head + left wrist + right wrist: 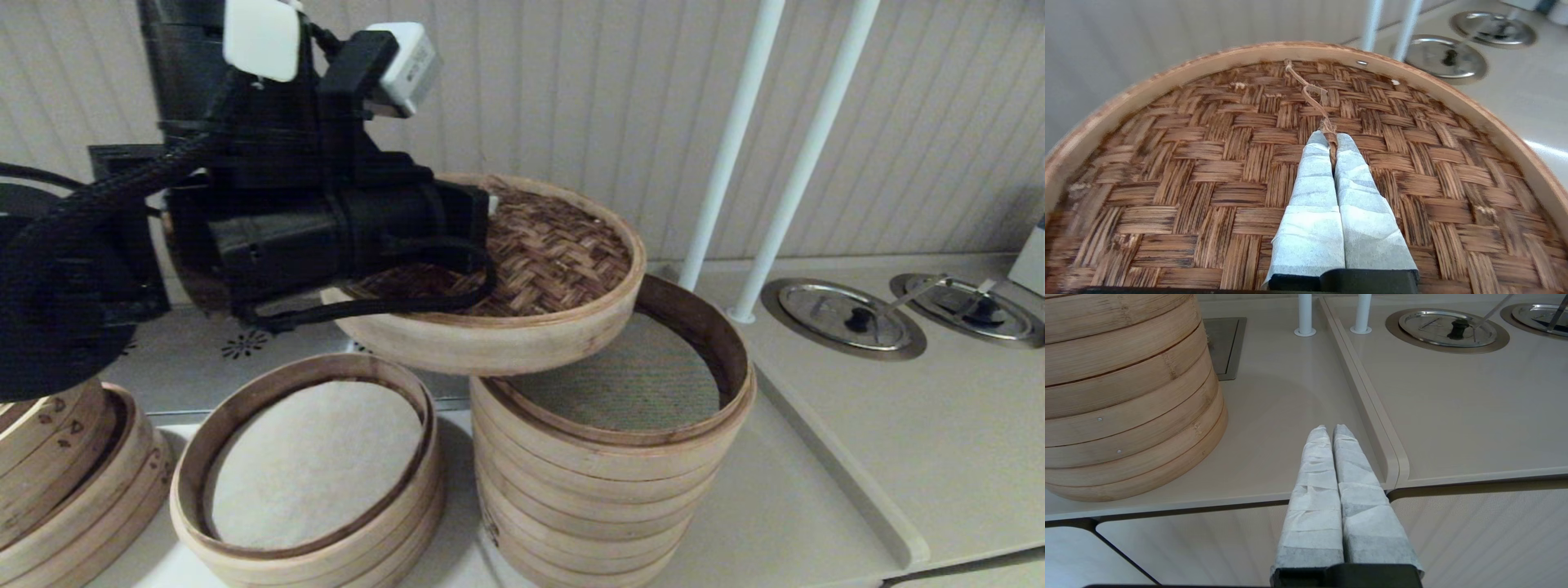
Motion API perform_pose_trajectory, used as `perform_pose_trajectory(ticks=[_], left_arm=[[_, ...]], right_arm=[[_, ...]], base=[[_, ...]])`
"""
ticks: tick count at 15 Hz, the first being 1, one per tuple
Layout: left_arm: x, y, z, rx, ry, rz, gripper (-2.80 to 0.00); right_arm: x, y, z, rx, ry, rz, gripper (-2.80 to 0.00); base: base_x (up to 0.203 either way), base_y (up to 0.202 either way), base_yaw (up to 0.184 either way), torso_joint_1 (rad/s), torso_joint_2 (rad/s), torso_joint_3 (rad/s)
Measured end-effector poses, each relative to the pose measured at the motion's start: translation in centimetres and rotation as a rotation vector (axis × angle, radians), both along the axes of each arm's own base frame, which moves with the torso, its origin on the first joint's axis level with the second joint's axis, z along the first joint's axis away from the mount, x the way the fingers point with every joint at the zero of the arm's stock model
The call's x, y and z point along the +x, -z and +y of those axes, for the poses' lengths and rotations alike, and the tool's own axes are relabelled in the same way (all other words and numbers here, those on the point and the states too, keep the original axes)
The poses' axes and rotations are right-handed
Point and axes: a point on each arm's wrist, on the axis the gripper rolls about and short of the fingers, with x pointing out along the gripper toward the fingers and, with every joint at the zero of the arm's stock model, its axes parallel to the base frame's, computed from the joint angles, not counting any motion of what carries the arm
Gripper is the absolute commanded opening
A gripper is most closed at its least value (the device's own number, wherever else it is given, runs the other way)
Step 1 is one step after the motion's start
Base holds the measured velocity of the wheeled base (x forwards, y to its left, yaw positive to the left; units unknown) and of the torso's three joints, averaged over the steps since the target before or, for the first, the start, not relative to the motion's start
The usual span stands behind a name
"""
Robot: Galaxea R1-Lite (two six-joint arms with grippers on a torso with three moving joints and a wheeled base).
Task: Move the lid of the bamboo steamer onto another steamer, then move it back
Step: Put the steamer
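Overhead, the lid (531, 269), a pale hoop around a dark herringbone weave, hung tilted above the tall steamer (608, 457), weave up, overlapping its left rim. The left gripper (482, 214) reached over it. Closer, the left wrist view showed the left gripper (1331, 141) pinched together on a twine loop (1310, 92) at the weave's middle. Lastly, the right gripper (1330, 430) hung with its jaws together near the counter (1453, 416) edge, beside the steamer (1126, 396).

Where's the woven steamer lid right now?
Head view, centre: the bamboo steamer lid hangs from the left claw, partly over the tall steamer stack.
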Motion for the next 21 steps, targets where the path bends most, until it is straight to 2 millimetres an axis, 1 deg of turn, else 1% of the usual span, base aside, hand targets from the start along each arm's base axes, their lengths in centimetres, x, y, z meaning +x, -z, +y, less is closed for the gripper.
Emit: perform_pose_trajectory(ticks=[6,7,9,12,16,19,21], left_arm=[[-1.3,-0.3,7.8,0.0,-0.122,0.015,-2.8],[-1.6,-0.1,9.2,0.0,-0.153,0.017,-2.8],[-2.3,0.7,11.0,0.005,-0.19,0.032,-2.8],[-3.8,2.1,12.6,0.017,-0.224,0.057,-2.8],[-5.2,3.7,14.4,0.007,-0.255,0.087,-2.8],[-5.9,5.7,15.6,0.007,-0.262,0.121,-2.8],[-6.3,7.1,16.0,0.012,-0.234,0.164,-2.8]], right_arm=[[0.0,0.0,0.0,0.0,0.0,0.0,-2.8],[0.0,0.0,0.0,0.0,0.0,0.0,-2.8],[0.0,0.0,0.0,0.0,0.0,0.0,-2.8],[0.0,0.0,0.0,0.0,0.0,0.0,-2.8],[0.0,0.0,0.0,0.0,0.0,0.0,-2.8],[0.0,0.0,0.0,0.0,0.0,0.0,-2.8],[0.0,0.0,0.0,0.0,0.0,0.0,-2.8]], base=[[0.0,0.0,0.0,0.0,0.0,0.0],[0.0,0.0,0.0,0.0,0.0,0.0],[0.0,0.0,0.0,0.0,0.0,0.0],[0.0,0.0,0.0,0.0,0.0,0.0],[0.0,0.0,0.0,0.0,0.0,0.0],[0.0,0.0,0.0,0.0,0.0,0.0],[0.0,0.0,0.0,0.0,0.0,0.0]])
